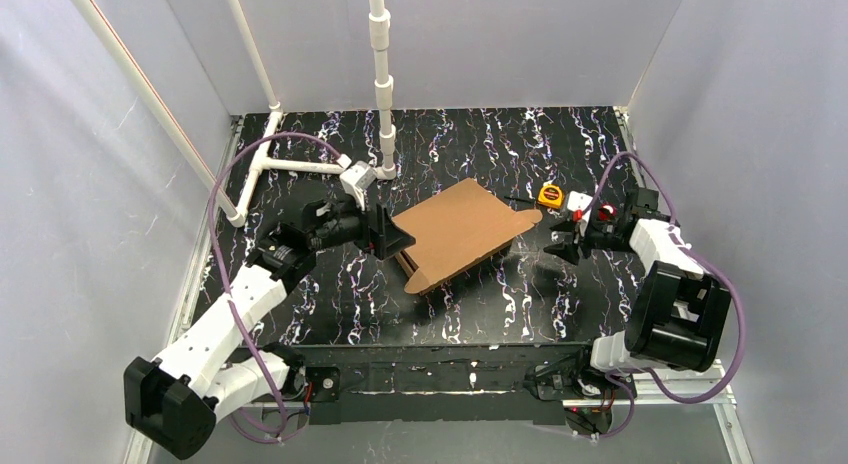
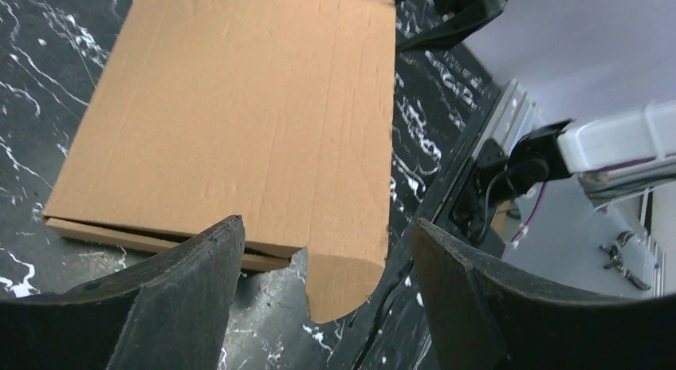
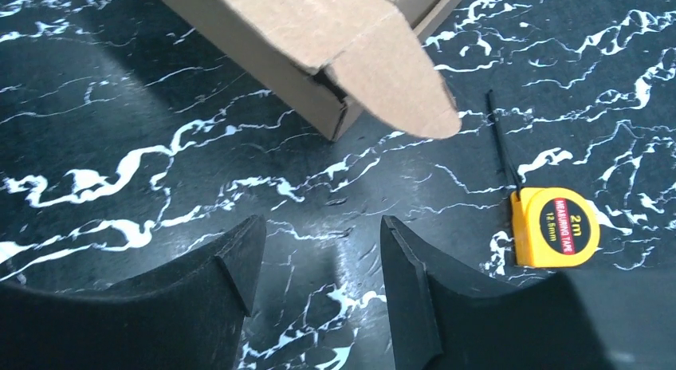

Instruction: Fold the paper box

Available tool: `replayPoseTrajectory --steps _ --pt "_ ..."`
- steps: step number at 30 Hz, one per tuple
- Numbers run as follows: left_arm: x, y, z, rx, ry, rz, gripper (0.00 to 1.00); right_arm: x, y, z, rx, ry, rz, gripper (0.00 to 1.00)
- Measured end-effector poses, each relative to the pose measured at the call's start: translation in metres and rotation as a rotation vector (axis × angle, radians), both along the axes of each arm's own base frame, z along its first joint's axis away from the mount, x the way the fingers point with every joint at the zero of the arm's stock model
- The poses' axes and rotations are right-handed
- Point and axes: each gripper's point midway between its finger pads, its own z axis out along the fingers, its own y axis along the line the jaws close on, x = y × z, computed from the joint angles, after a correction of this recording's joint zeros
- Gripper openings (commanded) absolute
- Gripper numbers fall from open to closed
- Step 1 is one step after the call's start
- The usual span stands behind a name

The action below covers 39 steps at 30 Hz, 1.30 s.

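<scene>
Plain brown corrugated cardboard box, folded shallow, lies on the black white-veined tabletop between the two grippers.

Left gripper: fingers spread wide, nothing held. One rounded corner tab of the box sits in the gap just ahead of them; contact cannot be told.

Right gripper: fingers apart, empty, clear of the box's other rounded tab ahead. Small yellow tape measure lies farther back on the table.

The paper box is matt corrugated cardboard, the table glossy black marbled, the tape measure yellow plastic.
</scene>
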Motion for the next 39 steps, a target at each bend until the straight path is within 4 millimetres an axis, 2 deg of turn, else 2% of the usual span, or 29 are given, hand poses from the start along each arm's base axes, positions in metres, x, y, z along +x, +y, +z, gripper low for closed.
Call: replayPoseTrajectory --steps 4,8,12,14,16,21,22,26,30,33,37,39 --pt "-0.005 -0.014 -0.013 0.068 0.019 -0.042 0.69 -0.017 -0.004 0.000 0.017 0.035 0.055 0.62" --pt "-0.005 -0.038 -0.022 0.126 0.030 -0.089 0.66 -0.035 0.001 -0.002 0.058 0.092 0.121 0.57" --pt "0.000 -0.059 -0.044 0.194 0.059 -0.115 0.62 -0.045 0.005 -0.001 0.102 0.170 0.154 0.52" --pt "0.005 -0.067 -0.061 0.240 0.081 -0.119 0.56 -0.044 0.005 0.001 0.114 0.198 0.154 0.50" --pt "0.012 -0.072 -0.087 0.309 0.126 -0.119 0.51 -0.040 0.003 0.004 0.117 0.213 0.148 0.48" --pt "0.018 -0.070 -0.159 0.475 0.266 -0.113 0.49 -0.034 -0.003 0.003 0.105 0.293 0.081 0.47" --pt "0.020 -0.071 -0.162 0.478 0.272 -0.111 0.49 -0.032 -0.005 0.002 0.091 0.307 0.060 0.47" --pt "0.025 -0.069 -0.155 0.479 0.247 -0.084 0.52 -0.022 -0.014 0.011 0.049 0.309 -0.017 0.45" --pt "0.026 -0.066 -0.148 0.479 0.230 -0.061 0.57 -0.007 -0.011 0.031 0.026 0.300 -0.066 0.40" --pt "0.025 -0.062 -0.125 0.443 0.185 -0.035 0.65 0.004 0.014 0.038 -0.021 0.306 -0.061 0.38" --pt "0.022 -0.051 -0.085 0.336 0.102 0.019 0.88 0.015 0.062 0.038 -0.087 0.282 -0.060 0.33" --pt "0.017 -0.037 -0.073 0.274 0.084 0.066 0.95 0.018 0.083 0.038 -0.104 0.274 -0.059 0.29"
